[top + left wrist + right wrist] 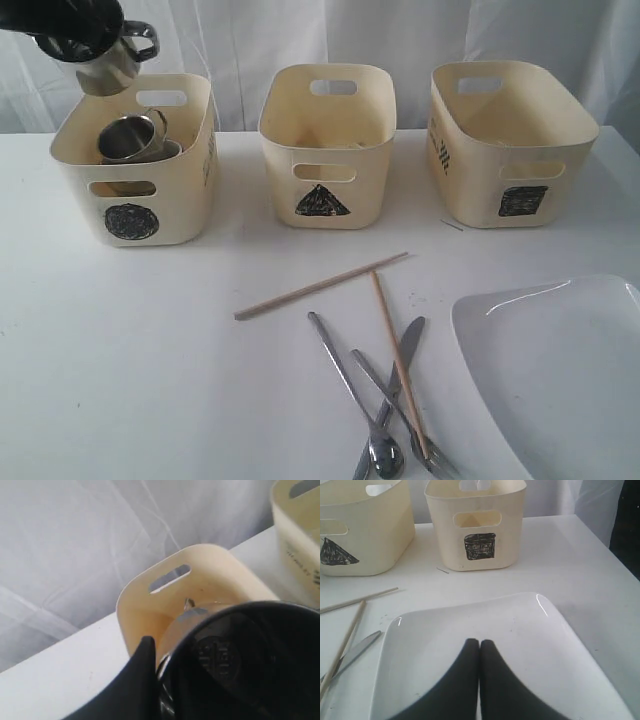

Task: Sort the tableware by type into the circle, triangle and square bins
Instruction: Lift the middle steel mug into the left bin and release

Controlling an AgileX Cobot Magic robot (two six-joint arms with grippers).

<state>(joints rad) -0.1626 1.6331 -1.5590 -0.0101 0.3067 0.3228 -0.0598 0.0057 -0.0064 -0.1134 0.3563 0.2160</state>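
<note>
Mug of shiny steel (pixel 115 68) clamped in left pincer (pixel 100 50) over far-left cream circle-marked tub (pixel 185 190), where twin steel mug (pixel 130 138) sits: cups group there. Right pincer (pixel 479 646) closed, empty, over large white plate (pixel 535 630).

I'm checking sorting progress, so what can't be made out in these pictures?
- Exterior view: the circle bin wall hides whatever lies under the steel mug inside it.
- Exterior view: the triangle bin front wall hides its floor.
- Exterior view: the white plate is cut off by frame edges.
</note>
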